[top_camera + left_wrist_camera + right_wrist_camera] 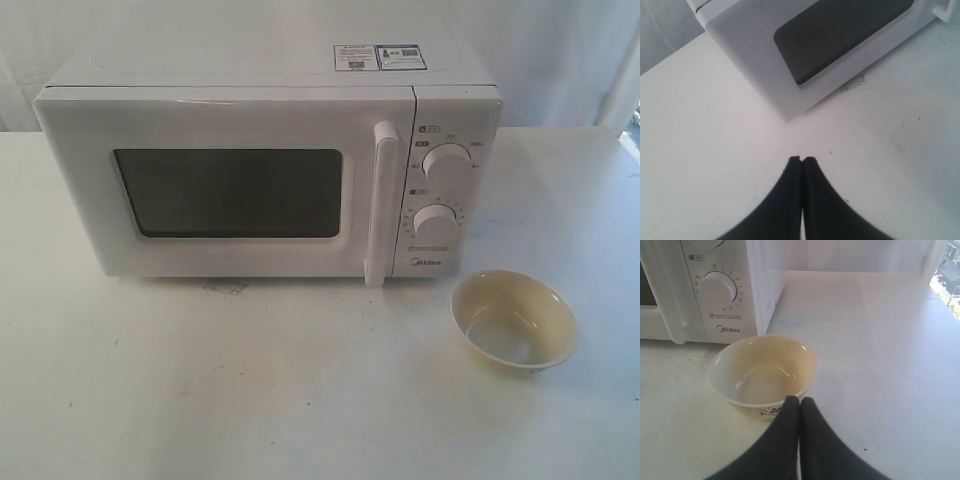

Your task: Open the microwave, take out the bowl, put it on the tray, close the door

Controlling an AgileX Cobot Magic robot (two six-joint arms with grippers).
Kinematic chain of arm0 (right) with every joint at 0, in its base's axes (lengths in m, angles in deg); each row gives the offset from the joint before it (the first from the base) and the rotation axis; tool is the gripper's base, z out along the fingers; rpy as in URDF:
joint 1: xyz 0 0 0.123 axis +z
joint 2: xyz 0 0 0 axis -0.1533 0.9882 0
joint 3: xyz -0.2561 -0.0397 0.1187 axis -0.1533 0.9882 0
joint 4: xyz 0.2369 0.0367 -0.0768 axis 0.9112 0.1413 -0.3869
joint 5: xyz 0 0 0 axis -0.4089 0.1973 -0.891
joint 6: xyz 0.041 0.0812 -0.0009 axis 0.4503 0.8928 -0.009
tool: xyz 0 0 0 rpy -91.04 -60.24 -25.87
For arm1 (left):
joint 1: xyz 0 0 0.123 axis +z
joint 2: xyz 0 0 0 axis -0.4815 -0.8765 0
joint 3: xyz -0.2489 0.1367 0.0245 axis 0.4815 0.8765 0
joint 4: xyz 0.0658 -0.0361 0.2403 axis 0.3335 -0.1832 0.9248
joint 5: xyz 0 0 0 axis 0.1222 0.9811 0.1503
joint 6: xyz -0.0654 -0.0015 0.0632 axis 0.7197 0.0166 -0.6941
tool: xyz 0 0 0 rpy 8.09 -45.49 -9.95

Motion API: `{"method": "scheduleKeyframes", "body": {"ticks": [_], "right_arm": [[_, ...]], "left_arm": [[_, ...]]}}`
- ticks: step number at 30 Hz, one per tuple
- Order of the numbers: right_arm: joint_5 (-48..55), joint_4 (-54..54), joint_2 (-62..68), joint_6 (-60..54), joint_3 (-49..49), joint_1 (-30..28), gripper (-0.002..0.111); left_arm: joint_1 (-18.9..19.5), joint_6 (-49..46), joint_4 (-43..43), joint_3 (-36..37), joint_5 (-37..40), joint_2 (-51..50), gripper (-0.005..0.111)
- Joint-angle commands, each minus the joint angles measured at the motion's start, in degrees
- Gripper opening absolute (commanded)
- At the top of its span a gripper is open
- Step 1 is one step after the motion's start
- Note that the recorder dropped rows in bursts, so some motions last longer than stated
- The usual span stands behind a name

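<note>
The bowl (513, 320) stands upright on the white table (250, 400), out in front of the microwave (270, 70) and a little to the right of its control panel, apart from it. The door (225, 120) is shut flush, its tall handle (382, 205) between the dark window and two knobs (446, 165). Stickers (380, 57) lie on the microwave's top. A small pale scrap (226, 288) lies on the table at the door's lower edge. The table runs on wide in front of the microwave and to the bowl's right.

The right gripper (799, 400) has its jaws pressed together on nothing, tips seen against the bowl's outer wall; contact cannot be told. The left gripper (802, 159) is likewise clenched and hangs over table near the microwave's left front corner.
</note>
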Motion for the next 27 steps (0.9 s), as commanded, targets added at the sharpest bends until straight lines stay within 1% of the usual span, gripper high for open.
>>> {"method": "scheduleKeyframes", "body": {"ticks": [1,25,27], "right_arm": [[-0.4,0.0,-0.4,0.1,0.3,-0.3,0.0],[-0.4,0.0,-0.4,0.1,0.3,-0.3,0.0],[-0.4,0.0,-0.4,0.1,0.3,-0.3,0.0]], "left_arm": [[-0.3,0.3,-0.7,-0.3,0.1,0.3,0.0],[-0.3,0.3,-0.7,-0.3,0.1,0.3,0.0],[0.0,0.2,-0.5,0.1,0.1,1.8,0.0]]}}
